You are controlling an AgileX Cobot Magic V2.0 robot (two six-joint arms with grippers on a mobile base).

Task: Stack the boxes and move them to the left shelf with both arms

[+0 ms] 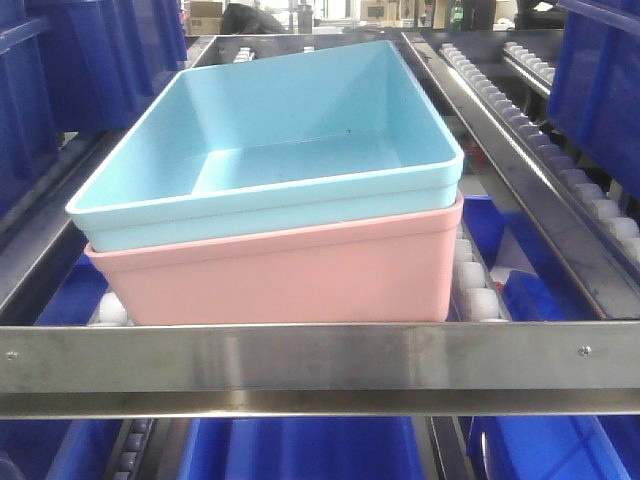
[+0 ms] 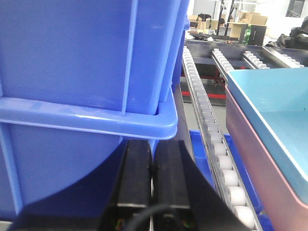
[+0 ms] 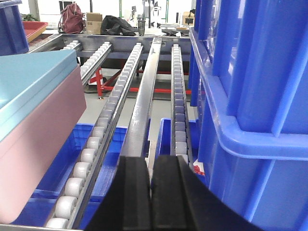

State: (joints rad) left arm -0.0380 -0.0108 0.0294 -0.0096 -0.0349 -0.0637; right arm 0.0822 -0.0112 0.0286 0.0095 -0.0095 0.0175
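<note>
- The light blue box [image 1: 290, 130] sat nested inside the pink box [image 1: 290, 270], its rim resting on the pink rim, skewed slightly so the corners did not line up.
- The stack rested on the left shelf [image 1: 320, 365], just behind the flat steel front bar, on rows of small white rollers [image 1: 478, 290]; both boxes looked empty.
- Dark blue crates [image 1: 100, 60] stood to the far left and far right of the stack; more blue bins showed below the shelf level.
- Left gripper [image 2: 152, 178]: black fingers pressed together, nothing between them, beside a tall blue crate [image 2: 82, 72] and well apart from the stack on its right.
- Right gripper [image 3: 150, 192]: fingers likewise closed and empty, near a blue crate [image 3: 250, 82] on its right, the stack off to its left.
- Roller tracks [image 3: 110, 110] and a steel rail [image 3: 147, 96] ran away toward the far end.
- Room beyond: cardboard cartons [image 3: 93, 19], a dark red bag [image 3: 71, 17], a black bag [image 3: 115, 25], grey floor and red frame legs [image 3: 98, 82] under the racks.
</note>
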